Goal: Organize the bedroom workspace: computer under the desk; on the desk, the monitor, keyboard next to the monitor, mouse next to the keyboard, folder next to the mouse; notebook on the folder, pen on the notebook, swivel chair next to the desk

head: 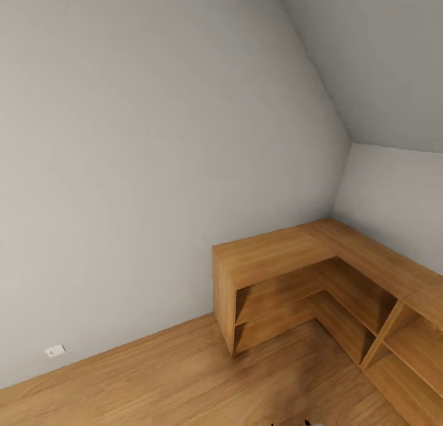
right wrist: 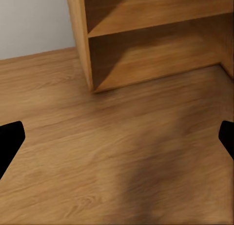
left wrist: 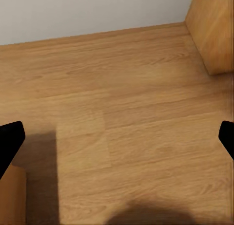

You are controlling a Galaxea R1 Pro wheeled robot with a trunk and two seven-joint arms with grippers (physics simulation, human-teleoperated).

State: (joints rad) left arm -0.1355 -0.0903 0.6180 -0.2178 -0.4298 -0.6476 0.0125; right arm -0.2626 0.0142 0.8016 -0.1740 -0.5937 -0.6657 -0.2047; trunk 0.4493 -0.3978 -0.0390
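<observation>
Low wooden corner shelving (head: 320,278) stands against the grey wall (head: 154,168); bare wood floor (head: 154,383) lies open before it. Left gripper (left wrist: 117,142) and right gripper (right wrist: 117,142) hang spread wide over the floor, holding nothing.

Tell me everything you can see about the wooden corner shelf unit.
The shelf unit is L-shaped and looks like warm, light-brown wood, close in colour to the floor. It stands on the floor in the corner of the room, against the grey walls. It has a flat top and open compartments divided by horizontal boards and upright panels. The compartments in sight hold nothing. The right wrist view shows its end panel and lowest shelves resting straight on the floor.
</observation>
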